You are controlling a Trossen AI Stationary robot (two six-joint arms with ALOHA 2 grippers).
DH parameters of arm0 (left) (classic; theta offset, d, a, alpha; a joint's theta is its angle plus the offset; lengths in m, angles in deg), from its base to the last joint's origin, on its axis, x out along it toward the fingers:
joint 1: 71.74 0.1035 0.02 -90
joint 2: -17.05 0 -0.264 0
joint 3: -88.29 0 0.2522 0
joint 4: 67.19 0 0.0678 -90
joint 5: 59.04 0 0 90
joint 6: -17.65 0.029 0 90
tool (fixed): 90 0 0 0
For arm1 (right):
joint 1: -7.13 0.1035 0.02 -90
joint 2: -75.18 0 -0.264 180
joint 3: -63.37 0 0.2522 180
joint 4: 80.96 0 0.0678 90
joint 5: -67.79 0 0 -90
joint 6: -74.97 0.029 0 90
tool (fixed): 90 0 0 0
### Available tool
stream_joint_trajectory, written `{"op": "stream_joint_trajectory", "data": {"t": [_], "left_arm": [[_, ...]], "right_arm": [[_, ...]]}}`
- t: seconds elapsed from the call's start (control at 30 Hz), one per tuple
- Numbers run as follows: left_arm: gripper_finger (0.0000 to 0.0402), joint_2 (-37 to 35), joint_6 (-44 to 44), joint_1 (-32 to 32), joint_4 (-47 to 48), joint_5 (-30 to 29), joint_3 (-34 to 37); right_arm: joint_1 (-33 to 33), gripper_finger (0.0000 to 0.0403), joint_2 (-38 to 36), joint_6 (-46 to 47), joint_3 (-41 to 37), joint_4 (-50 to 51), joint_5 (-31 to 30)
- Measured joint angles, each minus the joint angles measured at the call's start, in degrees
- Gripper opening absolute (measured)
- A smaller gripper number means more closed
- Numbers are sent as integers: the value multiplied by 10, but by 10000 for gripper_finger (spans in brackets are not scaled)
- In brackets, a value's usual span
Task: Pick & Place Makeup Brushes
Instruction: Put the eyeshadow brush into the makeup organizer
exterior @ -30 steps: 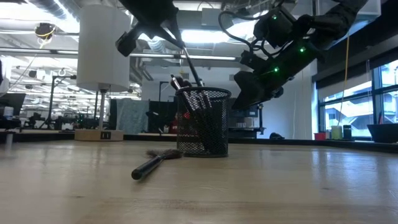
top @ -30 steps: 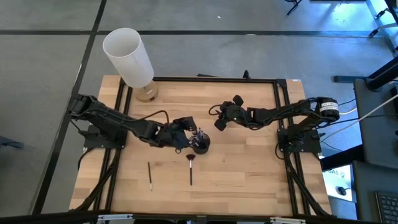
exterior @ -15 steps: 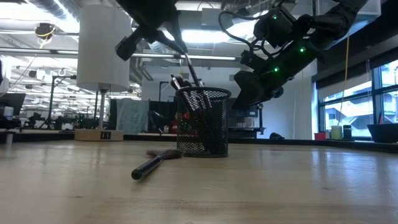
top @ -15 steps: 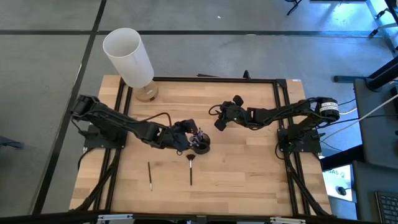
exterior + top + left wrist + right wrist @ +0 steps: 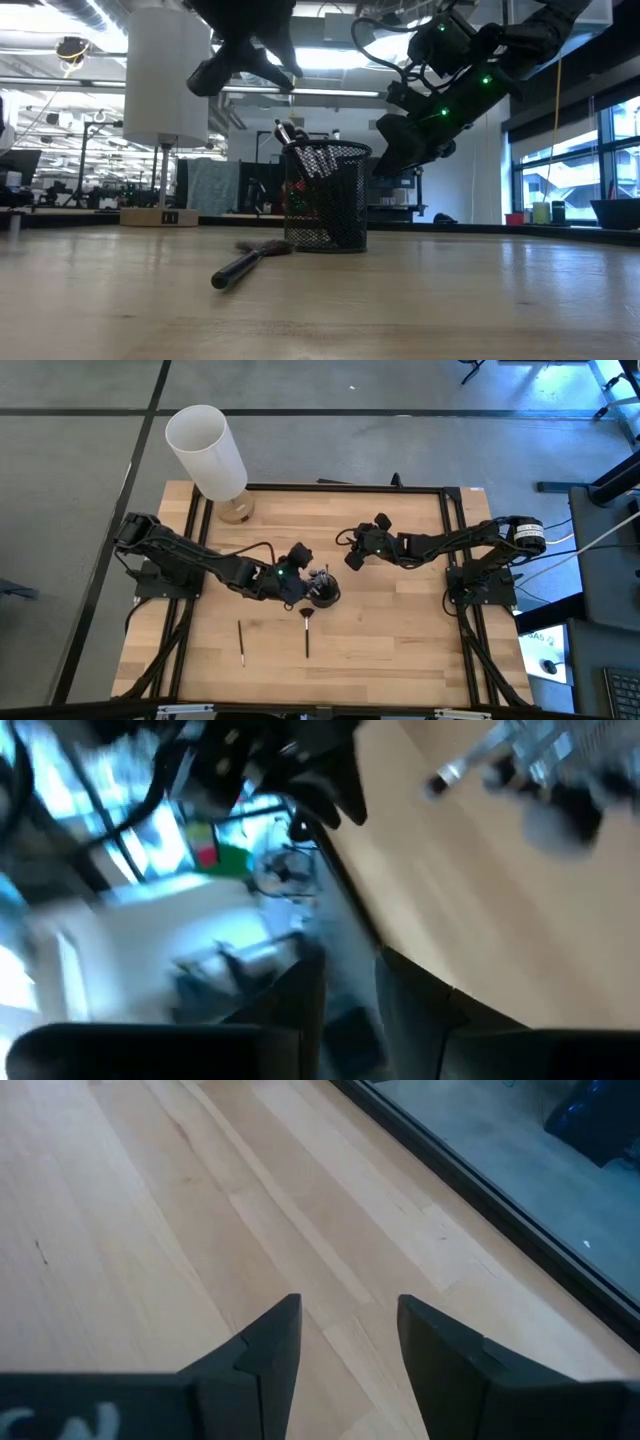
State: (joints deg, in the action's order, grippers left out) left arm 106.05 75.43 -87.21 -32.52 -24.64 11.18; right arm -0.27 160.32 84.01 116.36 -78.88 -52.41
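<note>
A black mesh cup (image 5: 322, 593) (image 5: 325, 200) stands on the wooden table with several makeup brushes (image 5: 290, 133) sticking up out of it. A fan brush (image 5: 306, 632) (image 5: 245, 265) and a thin dark brush (image 5: 241, 642) lie flat on the table, nearer the near edge. My left gripper (image 5: 299, 574) (image 5: 245, 72) hangs open and empty just left of and above the cup. In its blurred wrist view the fingers (image 5: 300, 1010) hold nothing. My right gripper (image 5: 353, 558) (image 5: 350, 1330) waits open above bare wood, right of the cup.
A tall white cylindrical lamp (image 5: 205, 450) (image 5: 165, 85) stands at the table's far left corner. A black frame (image 5: 300, 488) runs round the table top. Bare wood (image 5: 390, 640) lies on the near right part of the table.
My left gripper held a brush slanting into the cup and has let it go. The brush has dropped in among the others. The left wrist has turned above the cup. The two brushes on the table have kept still.
</note>
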Motion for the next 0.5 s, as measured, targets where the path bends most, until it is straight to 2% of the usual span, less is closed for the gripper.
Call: {"op": "stream_joint_trajectory", "data": {"t": [0.1, 0.2, 0.27, 0.43, 0.5], "left_arm": [[83, -9, -155, -3, 27, 18, 0], [75, -25, -309, -2, 83, 77, 0], [71, -38, -441, -1, 124, 125, 0], [66, -58, -791, 13, 194, 321, 0], [69, -51, -850, 18, 192, 411, 6]], "right_arm": [[0, 167, 0, 5, 0, 0, 3], [0, 167, 0, 12, 0, 0, 3], [0, 167, 0, 28, 0, 0, 3], [0, 167, 0, 70, 0, 10, 3], [-1, 167, 0, 73, 0, 24, 3]]}}
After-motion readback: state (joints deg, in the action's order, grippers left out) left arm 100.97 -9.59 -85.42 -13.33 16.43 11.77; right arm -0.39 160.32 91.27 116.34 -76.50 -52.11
